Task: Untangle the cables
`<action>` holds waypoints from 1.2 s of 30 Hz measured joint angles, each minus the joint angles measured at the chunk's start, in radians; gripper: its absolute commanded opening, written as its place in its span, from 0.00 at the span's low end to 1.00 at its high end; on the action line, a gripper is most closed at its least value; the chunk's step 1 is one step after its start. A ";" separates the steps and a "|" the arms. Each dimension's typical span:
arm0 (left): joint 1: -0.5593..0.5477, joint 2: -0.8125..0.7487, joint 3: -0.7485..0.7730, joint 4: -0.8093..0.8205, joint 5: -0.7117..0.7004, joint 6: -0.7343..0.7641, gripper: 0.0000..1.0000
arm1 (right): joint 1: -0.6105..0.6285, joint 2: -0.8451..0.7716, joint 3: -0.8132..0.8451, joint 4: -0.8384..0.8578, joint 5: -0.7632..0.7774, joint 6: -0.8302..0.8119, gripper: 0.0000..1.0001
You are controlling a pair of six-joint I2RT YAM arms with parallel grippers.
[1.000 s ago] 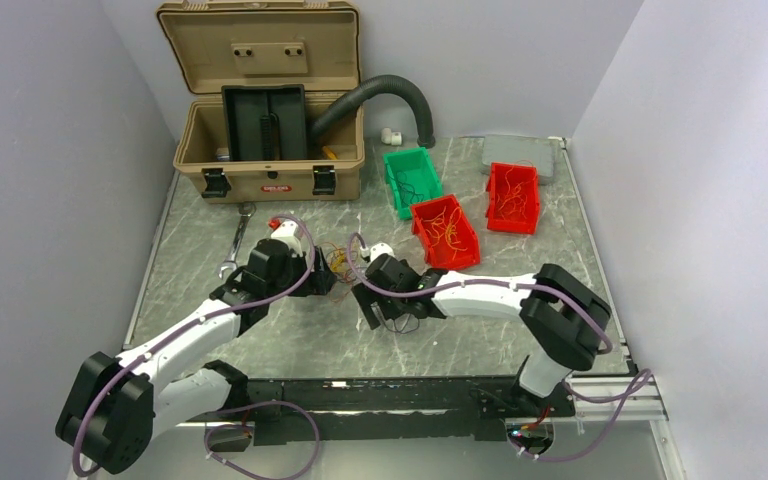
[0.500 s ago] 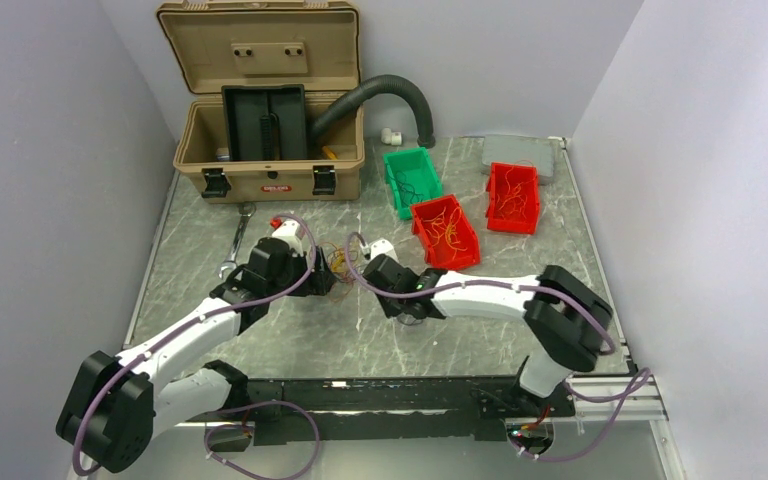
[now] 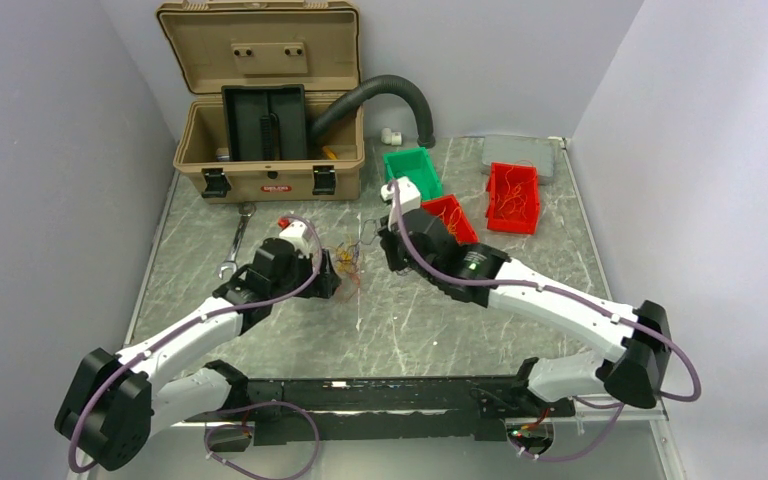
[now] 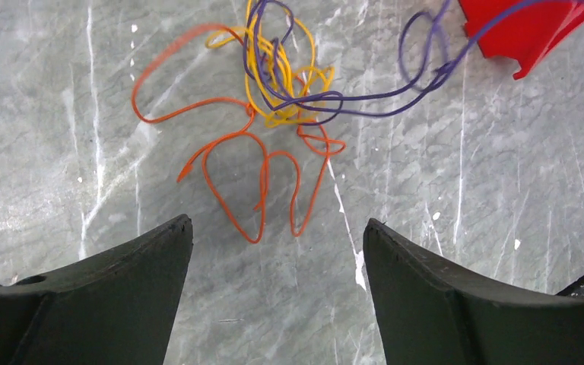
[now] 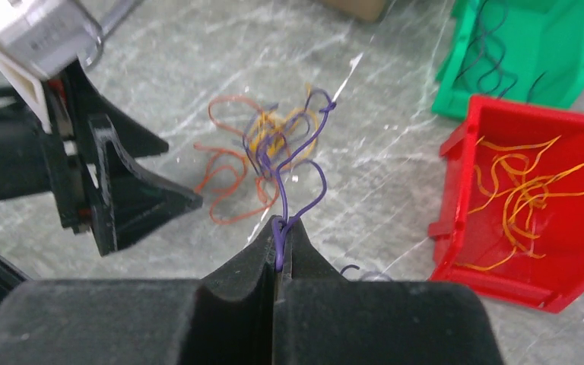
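The cables [image 3: 348, 262] lie as a small tangle of orange, yellow and purple wire on the marble table between the two arms. In the left wrist view orange loops [image 4: 262, 175] sprawl nearest, and behind them a yellow knot [image 4: 277, 76] is threaded by a purple wire [image 4: 365, 99]. My left gripper [image 4: 277, 224] stands wide open just short of the orange loops, with nothing between its fingers. My right gripper [image 5: 281, 228] is shut on the purple wire [image 5: 304, 144], which rises in slack loops from the tangle into the jaws. From above, the right gripper [image 3: 385, 245] hangs just right of the tangle.
An open tan toolbox [image 3: 270, 130] and a black hose [image 3: 380, 90] stand at the back. A green bin [image 3: 412, 175] and two red bins [image 3: 512, 195] [image 3: 452, 212] holding wires sit at the right rear, the nearer red bin [image 5: 456, 190] close beside my right gripper. A wrench [image 3: 235, 245] lies left.
The right arm has swung from the near side to the far right of the tangle, and its gripper has shut on the purple wire and drawn it up. The left arm has barely moved.
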 measured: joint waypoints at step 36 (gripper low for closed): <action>-0.059 0.560 0.248 0.376 0.105 0.148 0.55 | -0.131 -0.050 0.373 -0.093 -0.211 -0.056 0.00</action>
